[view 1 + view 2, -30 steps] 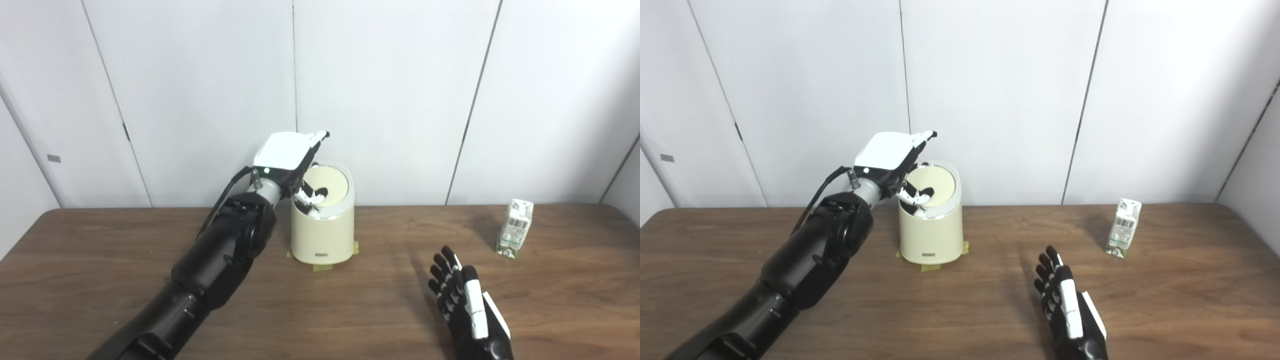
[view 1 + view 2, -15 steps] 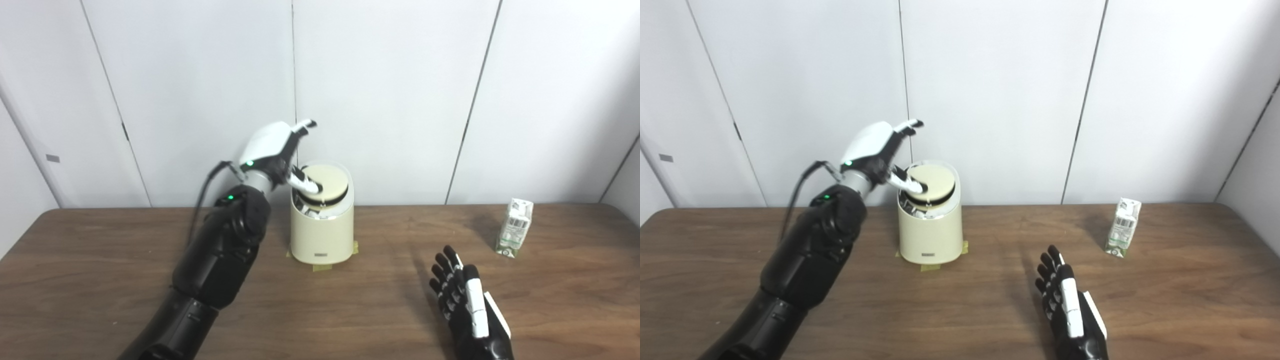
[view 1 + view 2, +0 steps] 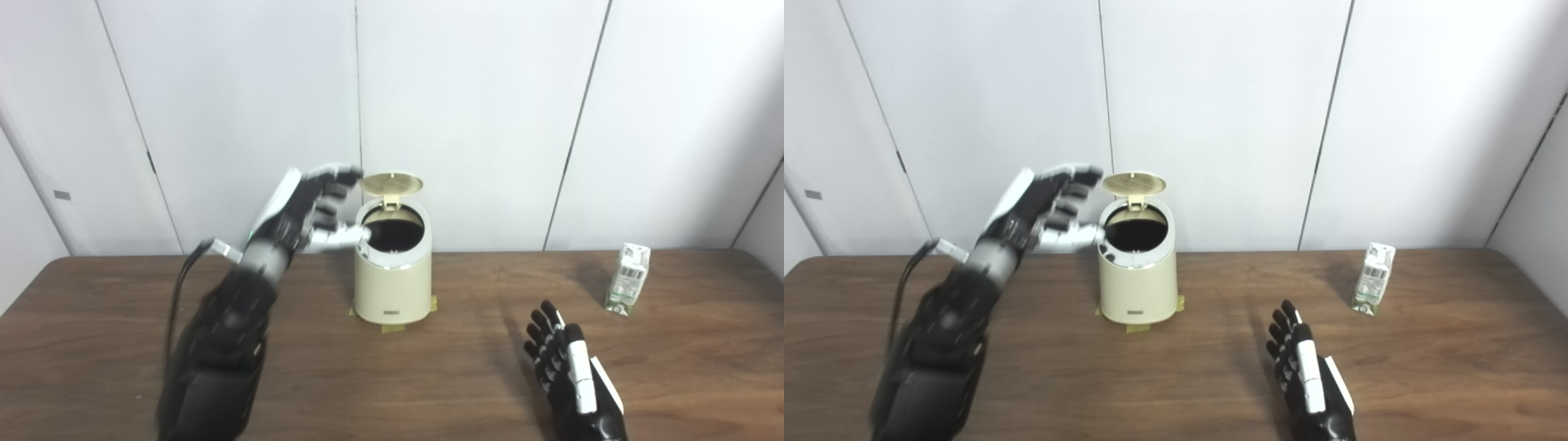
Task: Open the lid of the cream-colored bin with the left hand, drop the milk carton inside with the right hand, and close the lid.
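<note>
A: What stands on the surface (image 3: 122, 318)?

B: The cream-colored bin (image 3: 392, 288) sits near the back wall, on tape patches. Its lid (image 3: 392, 182) now stands raised on the rear hinge, and the dark opening shows; half a second ago the lid was only partly tilted under the fingers.

A: And the left hand (image 3: 306, 211)?

B: It has pulled away to the left of the bin, blurred, fingers spread and holding nothing. The thumb tip lies at the bin's rim; contact cannot be told.

A: The right hand (image 3: 566, 361)?

B: Unchanged: it is low over the surface, fingers extended, empty, well apart from the bin.

A: The milk carton (image 3: 627, 278)?

B: It stands upright at the far right, where it was.
</note>
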`<state>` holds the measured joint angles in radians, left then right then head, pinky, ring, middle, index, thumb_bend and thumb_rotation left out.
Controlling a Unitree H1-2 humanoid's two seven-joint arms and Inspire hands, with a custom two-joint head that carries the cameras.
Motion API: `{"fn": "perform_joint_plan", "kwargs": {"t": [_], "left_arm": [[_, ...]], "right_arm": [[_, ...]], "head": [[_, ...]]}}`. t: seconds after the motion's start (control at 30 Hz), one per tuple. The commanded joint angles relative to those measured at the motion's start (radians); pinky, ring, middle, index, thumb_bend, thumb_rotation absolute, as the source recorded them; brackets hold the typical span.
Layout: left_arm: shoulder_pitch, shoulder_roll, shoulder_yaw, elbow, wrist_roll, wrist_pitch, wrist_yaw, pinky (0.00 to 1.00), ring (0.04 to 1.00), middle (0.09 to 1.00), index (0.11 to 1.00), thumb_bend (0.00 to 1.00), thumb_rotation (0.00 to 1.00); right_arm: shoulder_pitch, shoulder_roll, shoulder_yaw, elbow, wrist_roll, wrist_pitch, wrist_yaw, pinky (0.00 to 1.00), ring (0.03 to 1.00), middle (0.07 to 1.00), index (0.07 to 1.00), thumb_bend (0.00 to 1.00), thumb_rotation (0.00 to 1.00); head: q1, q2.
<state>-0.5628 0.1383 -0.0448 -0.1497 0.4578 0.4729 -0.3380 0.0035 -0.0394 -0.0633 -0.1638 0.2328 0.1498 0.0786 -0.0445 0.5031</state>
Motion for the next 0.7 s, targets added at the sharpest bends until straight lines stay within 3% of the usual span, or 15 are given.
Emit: {"fn": "perform_joint_plan", "kwargs": {"t": [0.0, 0.1, 0.2, 0.33, 0.43, 0.67], "left_arm": [[-0.007, -0.014, 0.049, -0.078, -0.034, -0.003, -0.024, 0.75, 0.819, 0.839, 0.799, 0.67, 0.08], [0.096, -0.035, 0.066, -0.129, -0.092, -0.03, 0.007, 0.71, 0.785, 0.825, 0.8, 0.58, 0.11], [0.197, -0.054, 0.07, -0.112, -0.173, -0.151, 0.059, 0.67, 0.763, 0.821, 0.818, 0.49, 0.15], [0.286, -0.079, 0.073, -0.115, -0.225, -0.197, 0.11, 0.72, 0.782, 0.818, 0.825, 0.48, 0.3], [0.325, -0.097, 0.098, -0.094, -0.296, -0.212, 0.13, 0.7, 0.778, 0.831, 0.849, 0.52, 0.37], [0.377, -0.133, 0.165, -0.044, -0.466, -0.226, 0.175, 0.69, 0.795, 0.835, 0.844, 0.53, 0.24]], "right_arm": [[-0.034, -0.001, -0.004, -0.039, 0.015, -0.014, 0.007, 1.0, 1.0, 1.0, 1.0, 0.69, 0.87], [-0.035, -0.007, -0.004, -0.037, 0.015, -0.013, 0.011, 1.0, 1.0, 1.0, 1.0, 0.69, 0.79], [-0.034, -0.01, -0.006, -0.043, 0.017, -0.007, 0.01, 1.0, 1.0, 1.0, 1.0, 0.69, 0.75], [-0.033, 0.011, -0.032, -0.057, 0.069, 0.001, -0.002, 1.0, 1.0, 1.0, 1.0, 0.68, 0.66], [-0.036, 0.02, -0.05, -0.059, 0.103, 0.005, -0.006, 0.98, 1.0, 1.0, 1.0, 0.7, 0.6], [-0.044, 0.001, -0.048, -0.077, 0.075, 0.015, -0.01, 0.97, 1.0, 1.0, 1.0, 0.74, 0.52]], "head": [[-0.01, 0.008], [-0.012, 0.011], [-0.012, 0.016], [-0.006, 0.022], [-0.007, 0.023], [-0.022, 0.034]]}}
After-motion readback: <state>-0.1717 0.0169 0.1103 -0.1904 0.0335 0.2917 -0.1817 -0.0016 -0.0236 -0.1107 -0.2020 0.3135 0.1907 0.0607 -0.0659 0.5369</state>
